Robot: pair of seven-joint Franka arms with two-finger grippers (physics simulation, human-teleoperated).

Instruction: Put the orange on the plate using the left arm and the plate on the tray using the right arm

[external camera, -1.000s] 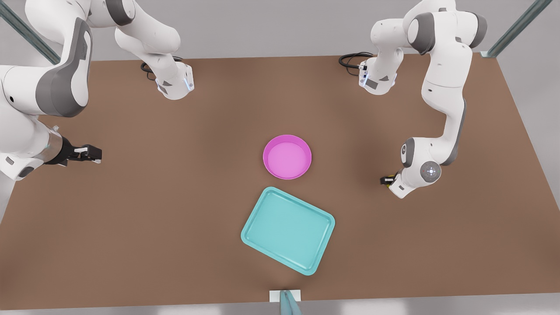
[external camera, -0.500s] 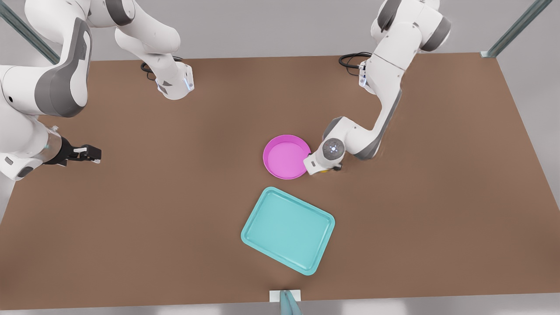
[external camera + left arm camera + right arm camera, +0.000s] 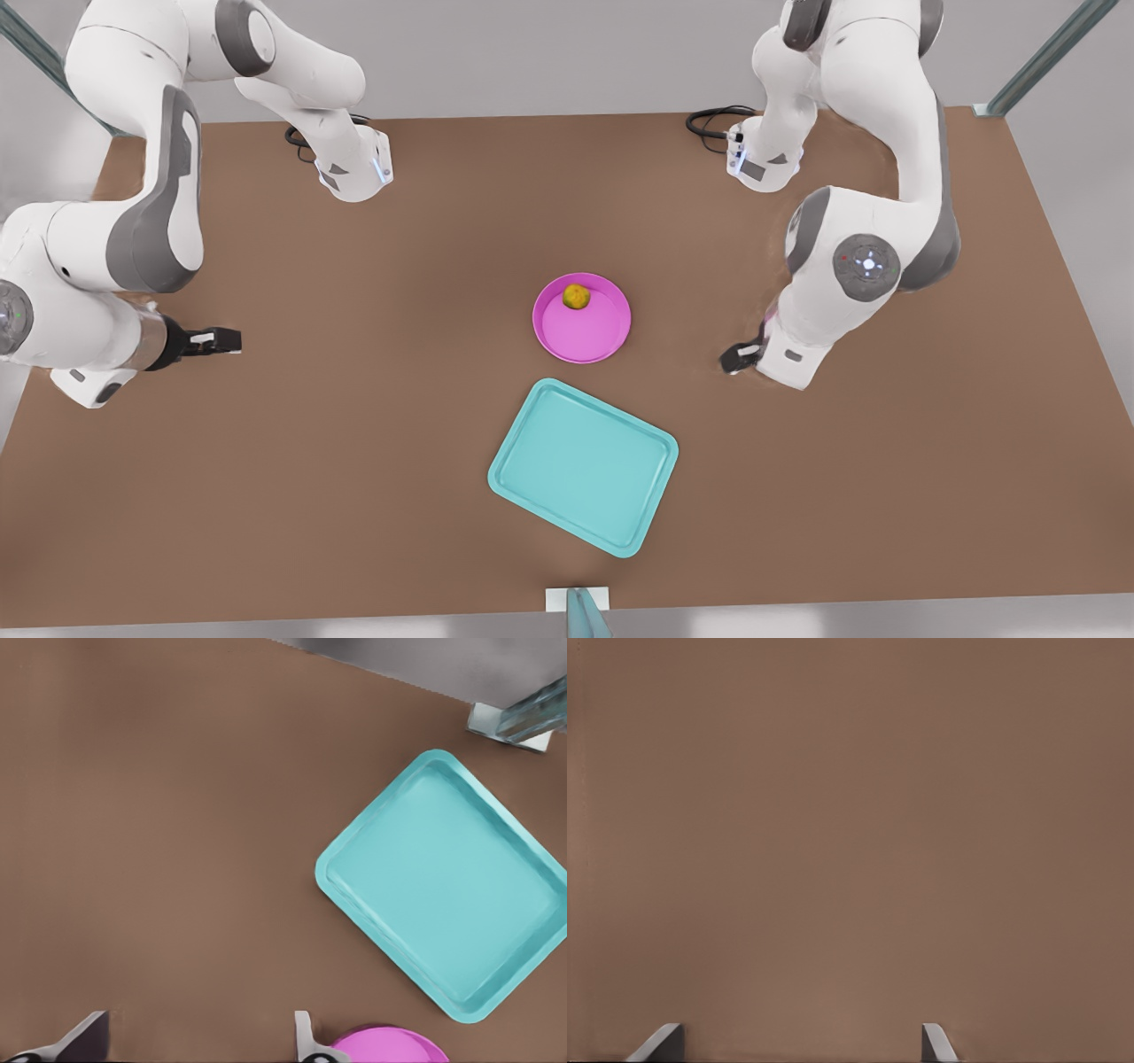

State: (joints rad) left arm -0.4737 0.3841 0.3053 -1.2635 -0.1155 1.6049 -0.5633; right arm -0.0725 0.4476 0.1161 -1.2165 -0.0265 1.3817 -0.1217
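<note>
The front view alone shows the small yellow-orange fruit [image 3: 577, 296] resting inside the round pink plate [image 3: 582, 339], above the turquoise rectangular tray [image 3: 582, 467], while both the left gripper [image 3: 197, 1041] and right gripper [image 3: 802, 1043] gape wide, empty.

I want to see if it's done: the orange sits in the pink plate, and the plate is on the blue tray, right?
Not quite. The orange does sit in the pink plate, but the front view shows the plate on the brown table, apart from the blue tray, not on it.
</note>
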